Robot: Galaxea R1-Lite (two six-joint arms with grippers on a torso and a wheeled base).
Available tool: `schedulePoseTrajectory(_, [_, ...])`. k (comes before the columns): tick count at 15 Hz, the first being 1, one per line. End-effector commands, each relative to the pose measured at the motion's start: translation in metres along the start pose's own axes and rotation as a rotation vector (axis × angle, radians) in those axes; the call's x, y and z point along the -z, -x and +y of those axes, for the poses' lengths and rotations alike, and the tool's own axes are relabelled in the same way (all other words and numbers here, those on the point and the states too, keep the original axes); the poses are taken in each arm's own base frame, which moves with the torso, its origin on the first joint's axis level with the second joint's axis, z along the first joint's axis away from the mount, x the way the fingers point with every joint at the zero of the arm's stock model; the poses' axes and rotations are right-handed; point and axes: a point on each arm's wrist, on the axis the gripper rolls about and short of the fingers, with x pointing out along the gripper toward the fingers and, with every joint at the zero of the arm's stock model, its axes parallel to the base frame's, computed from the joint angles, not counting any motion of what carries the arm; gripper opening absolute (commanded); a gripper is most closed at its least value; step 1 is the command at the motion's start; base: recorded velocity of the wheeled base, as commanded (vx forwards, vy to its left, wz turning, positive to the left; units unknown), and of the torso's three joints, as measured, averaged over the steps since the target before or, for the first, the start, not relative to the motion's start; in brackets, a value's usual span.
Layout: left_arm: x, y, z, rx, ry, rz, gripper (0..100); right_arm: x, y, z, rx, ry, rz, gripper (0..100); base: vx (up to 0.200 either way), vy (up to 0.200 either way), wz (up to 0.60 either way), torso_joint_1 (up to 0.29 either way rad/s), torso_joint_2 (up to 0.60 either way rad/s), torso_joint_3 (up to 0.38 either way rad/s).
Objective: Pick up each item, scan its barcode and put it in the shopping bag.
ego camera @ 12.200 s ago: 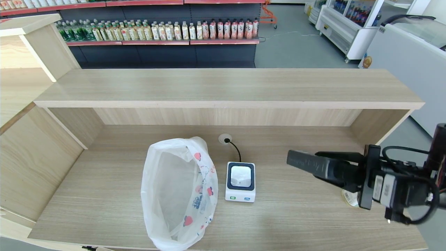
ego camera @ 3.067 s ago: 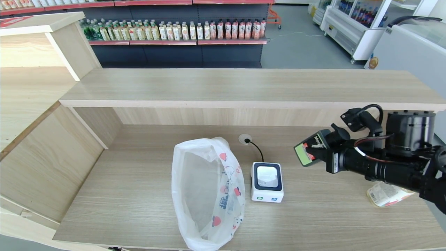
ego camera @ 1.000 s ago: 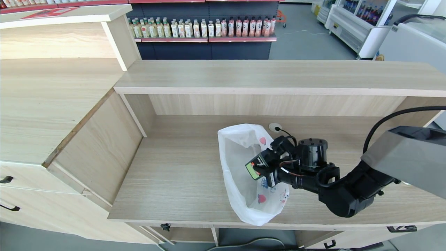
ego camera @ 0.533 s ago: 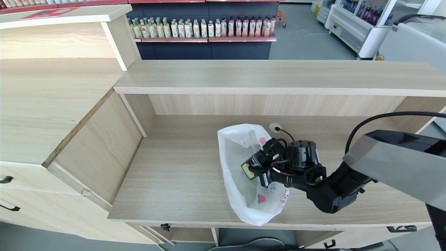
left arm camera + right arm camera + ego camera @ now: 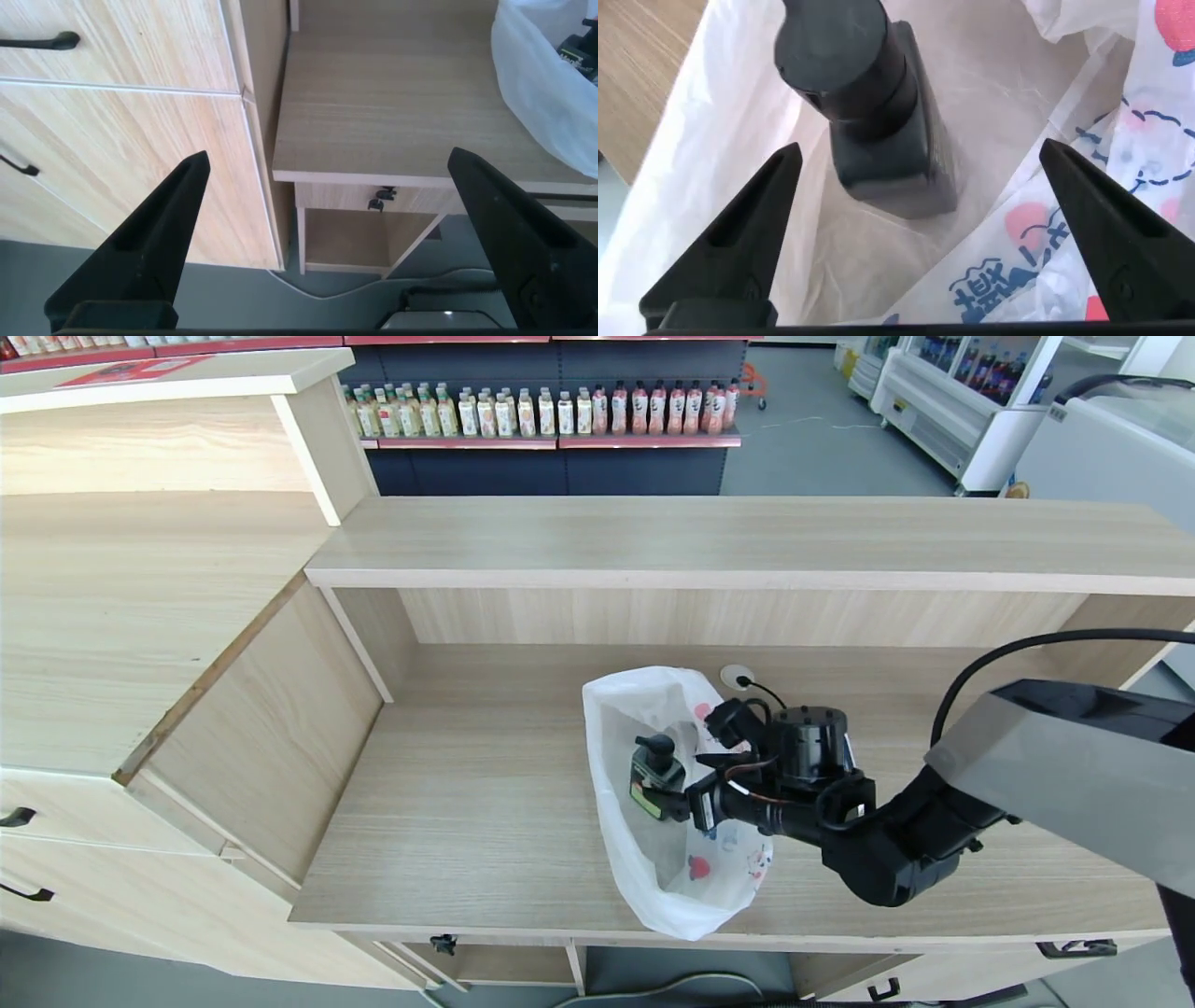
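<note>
Bottle (image 5: pixel 878 121), pump end uppermost, inside the shopping bag (image 5: pixel 616 840) on the counter (image 5: pixel 467 803), just ahead of your right gripper (image 5: pixel 920 177), whose fingers (image 5: pixel 729 243) are spread wide either side and clear of it, so a straight pull-back should free you.

The right gripper (image 5: pixel 910 247) is spread low inside the shopping bag (image 5: pixel 677 187); straight ahead of it the dark pump bottle (image 5: pixel 873 121) blocks the way, with gaps either side; bag film crowds both flanks; past the bag's far wall, the counter (image 5: pixel 485 784) gives room to pass.
</note>
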Motion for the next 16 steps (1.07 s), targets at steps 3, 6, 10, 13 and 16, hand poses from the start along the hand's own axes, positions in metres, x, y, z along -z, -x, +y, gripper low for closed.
schedulePoseTrajectory(3, [0.0,0.0,0.0,0.0,0.0,0.0,100,-0.052,0.09,-0.004,0.065,-0.124,-0.057,100,0.0,0.0,0.0,0.0,0.0,0.0])
schedulePoseTrajectory(6, [0.0,0.0,0.0,0.0,0.0,0.0,100,-0.067,0.172,-0.005,0.162,-0.218,-0.071,100,0.0,0.0,0.0,0.0,0.0,0.0])
schedulePoseTrajectory(10, [0.0,0.0,0.0,0.0,0.0,0.0,100,-0.057,0.251,-0.026,0.422,-0.348,0.092,100,0.0,0.0,0.0,0.0,0.0,0.0])
schedulePoseTrajectory(13, [0.0,0.0,0.0,0.0,0.0,0.0,100,-0.045,0.278,-0.036,0.651,-0.417,0.213,100,0.0,0.0,0.0,0.0,0.0,0.0])
schedulePoseTrajectory(16, [0.0,0.0,0.0,0.0,0.0,0.0,100,-0.039,0.286,-0.045,0.718,-0.453,0.223,100,0.0,0.0,0.0,0.0,0.0,0.0])
